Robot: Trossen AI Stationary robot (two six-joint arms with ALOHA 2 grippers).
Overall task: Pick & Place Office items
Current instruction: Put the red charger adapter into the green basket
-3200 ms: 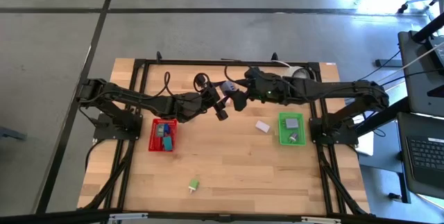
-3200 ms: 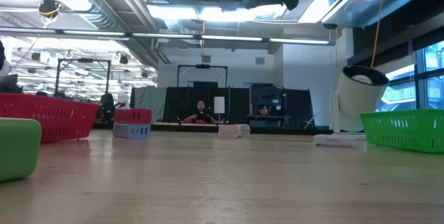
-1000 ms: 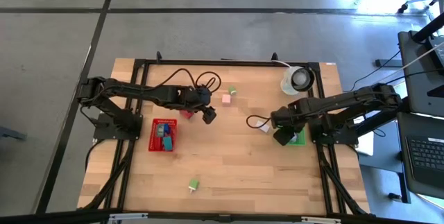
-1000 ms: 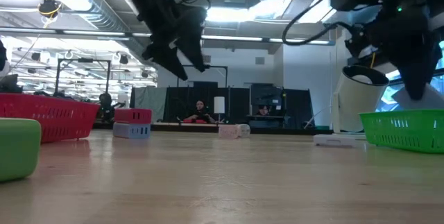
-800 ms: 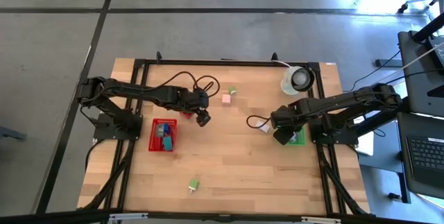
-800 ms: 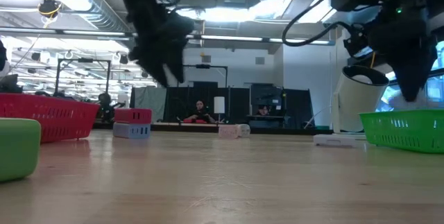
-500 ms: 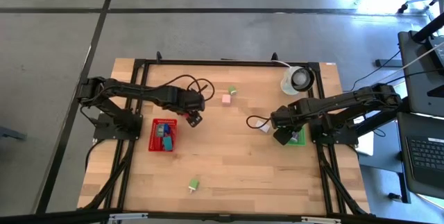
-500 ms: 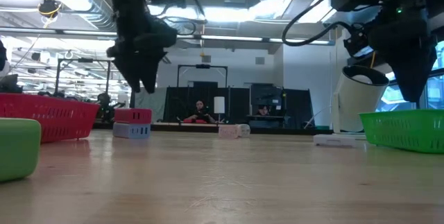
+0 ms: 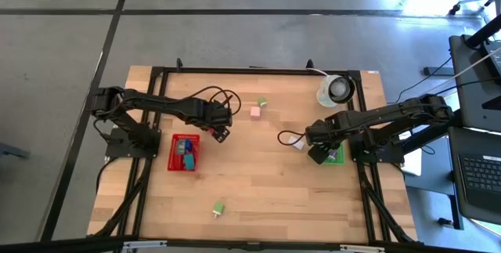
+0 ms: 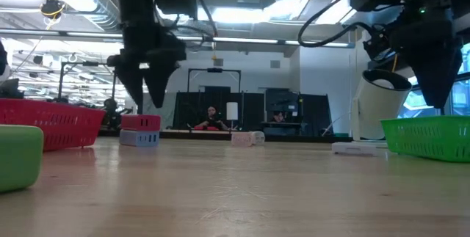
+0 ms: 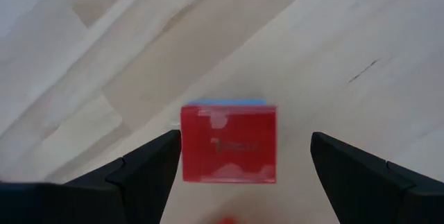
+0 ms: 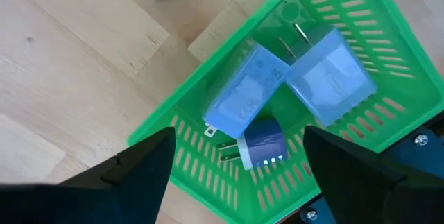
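A red block (image 11: 229,143) lies flat on a pale blue piece; the low view shows the red block (image 10: 141,122) stacked on a lavender piece (image 10: 139,139). My left gripper (image 11: 239,158) hangs open just above it, pointing down, one finger on either side, clear of it (image 10: 147,94). My right gripper (image 12: 239,154) is open above the green tray (image 12: 347,16), which holds three lavender-blue plug-like pieces (image 12: 277,92). A pink block (image 9: 255,112), a small green piece (image 9: 263,103) and a green-and-white piece (image 9: 218,207) lie loose on the table.
The red tray (image 9: 185,152), holding several coloured pieces, sits near-left of my left gripper (image 9: 221,133). A white flat piece (image 9: 297,143) lies beside the green tray (image 9: 335,153). The white roll (image 9: 338,90) stands at the far right. A green block (image 10: 18,156) sits close to the low camera.
My left gripper has moved toward the table's left edge, swung from a slant to point straight down, and come lower over the red block. My right gripper has moved from near the table's centre to over the green tray.
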